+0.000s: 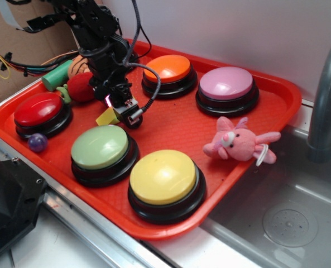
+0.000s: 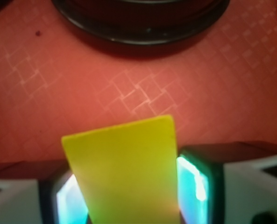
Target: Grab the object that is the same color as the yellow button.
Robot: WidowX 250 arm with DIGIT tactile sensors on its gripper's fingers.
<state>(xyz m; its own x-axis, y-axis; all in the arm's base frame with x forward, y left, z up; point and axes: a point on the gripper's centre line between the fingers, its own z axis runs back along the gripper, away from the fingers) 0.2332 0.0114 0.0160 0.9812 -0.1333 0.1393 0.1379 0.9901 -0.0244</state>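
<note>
Down low on the red tray [image 1: 254, 125], gripper [image 1: 122, 113] narrowed around the yellow wedge block [image 2: 124, 170], pads [image 2: 193, 179] flanking both flat sides. Wedge just behind green button [image 1: 100, 146], matching the yellow button [image 1: 163, 176]. Seemingly gripped, unlifted.

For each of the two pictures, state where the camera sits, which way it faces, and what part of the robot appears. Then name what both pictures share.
Exterior: sits off the robot, in front of and above the red tray, looking down at the buttons, including the yellow button; shows the arm and gripper.
Wrist: sits on the arm just behind the gripper, looking down at the tray; shows both fingers.
Shared: the yellow wedge block between the fingers, the tray surface.
</note>
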